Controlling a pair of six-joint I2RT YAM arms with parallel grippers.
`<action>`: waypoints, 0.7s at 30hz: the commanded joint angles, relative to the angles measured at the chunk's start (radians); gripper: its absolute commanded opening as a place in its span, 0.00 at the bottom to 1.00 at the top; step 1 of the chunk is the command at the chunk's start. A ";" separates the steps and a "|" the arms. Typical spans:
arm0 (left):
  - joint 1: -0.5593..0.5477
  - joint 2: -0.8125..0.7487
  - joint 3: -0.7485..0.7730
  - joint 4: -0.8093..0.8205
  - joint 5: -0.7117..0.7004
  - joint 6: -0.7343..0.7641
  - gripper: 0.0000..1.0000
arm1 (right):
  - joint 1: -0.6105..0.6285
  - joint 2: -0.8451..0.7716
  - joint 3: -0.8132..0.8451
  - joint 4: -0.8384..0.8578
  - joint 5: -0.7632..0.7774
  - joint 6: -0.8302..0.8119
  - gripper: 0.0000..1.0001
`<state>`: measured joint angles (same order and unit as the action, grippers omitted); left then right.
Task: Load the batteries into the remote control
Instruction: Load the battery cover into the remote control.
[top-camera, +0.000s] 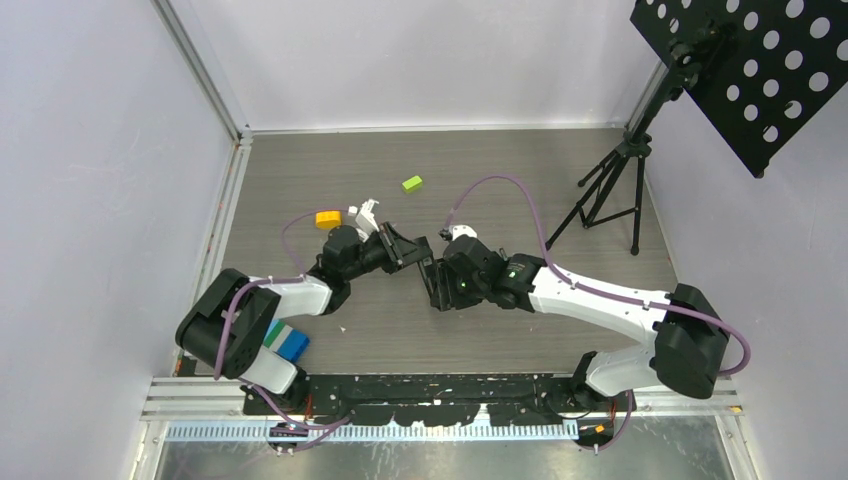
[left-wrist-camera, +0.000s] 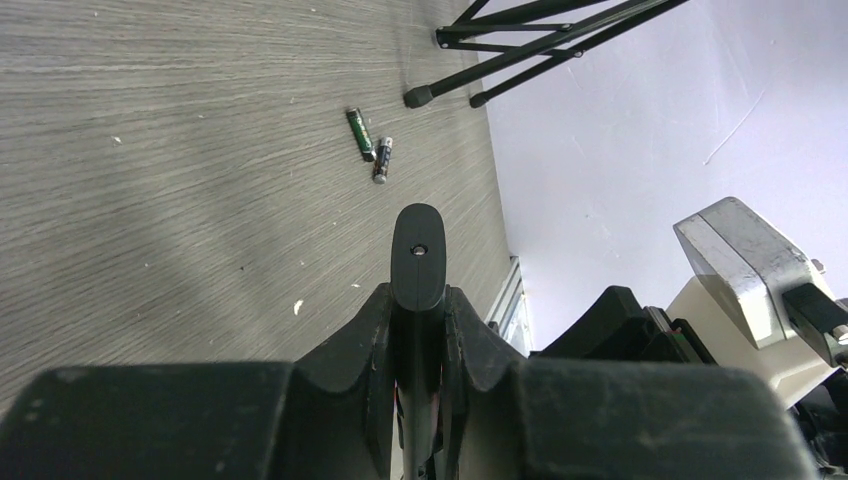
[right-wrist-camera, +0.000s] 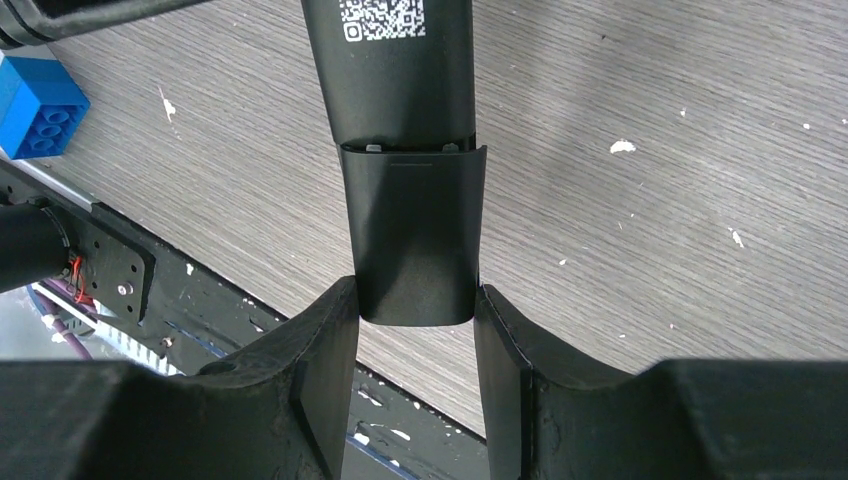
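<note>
Remote (right-wrist-camera: 400, 90) lengthwise out from right tool (right-wrist-camera: 415, 295)

The black plastic remote control (right-wrist-camera: 405, 230) bears a white QR-code square. The grey wood-grain tabletop (right-wrist-camera: 650, 90) is flecked white. On it are a blue studded toy brick (right-wrist-camera: 35, 105), a green-and-black cylindrical battery (left-wrist-camera: 360, 133) and a black-and-silver cylindrical battery (left-wrist-camera: 382, 160).
</note>
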<state>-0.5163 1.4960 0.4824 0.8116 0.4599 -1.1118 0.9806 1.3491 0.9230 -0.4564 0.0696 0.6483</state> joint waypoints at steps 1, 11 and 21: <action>-0.002 -0.003 0.032 0.055 0.008 -0.042 0.00 | 0.009 0.008 0.043 0.021 0.029 -0.014 0.42; -0.002 -0.003 0.053 0.035 0.057 -0.082 0.00 | 0.012 0.041 0.047 -0.013 -0.002 -0.039 0.43; -0.002 0.011 0.071 0.022 0.112 -0.107 0.00 | 0.013 0.060 0.058 -0.013 -0.029 -0.068 0.48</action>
<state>-0.5152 1.5093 0.4976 0.7845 0.4938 -1.1534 0.9878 1.3899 0.9447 -0.4805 0.0566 0.6144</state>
